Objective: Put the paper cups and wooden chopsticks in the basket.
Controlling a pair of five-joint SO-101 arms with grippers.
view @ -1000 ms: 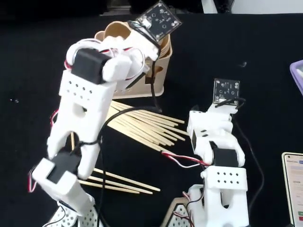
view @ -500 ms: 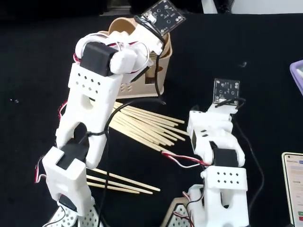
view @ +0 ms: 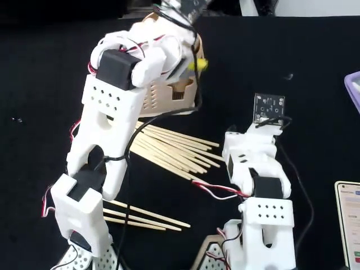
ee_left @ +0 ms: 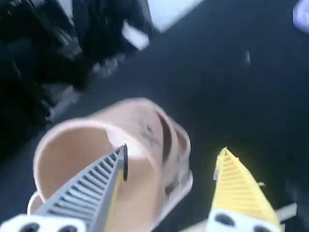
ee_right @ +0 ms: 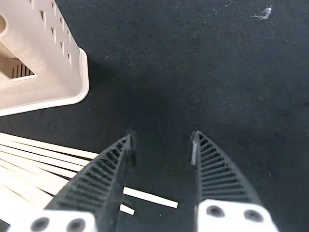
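A tan paper cup (ee_left: 82, 159) lies tilted in the beige basket (view: 169, 95) at the back of the table, with a second cup rim (ee_left: 181, 140) nested behind it. My left gripper (ee_left: 174, 158) is open over the basket. Its grey finger (ee_left: 96, 186) sits inside the cup's mouth and its yellow finger (view: 198, 64) is outside the cup wall. Wooden chopsticks (view: 169, 149) lie fanned on the black table in front of the basket, and a few more chopsticks (view: 143, 217) lie near the left arm's base. My right gripper (ee_right: 161, 140) hangs open over bare table, next to some chopsticks (ee_right: 43, 159).
The basket's corner (ee_right: 53, 63) stands just beyond the right gripper. A purple object (view: 354, 87) and a phone-like device (view: 349, 225) lie at the table's right edge. Red and black cables (view: 216, 191) run along the arms.
The left arm has pushed farther back over the basket, its camera board leaving the top edge, and its yellow finger now shows. The right arm has not moved.
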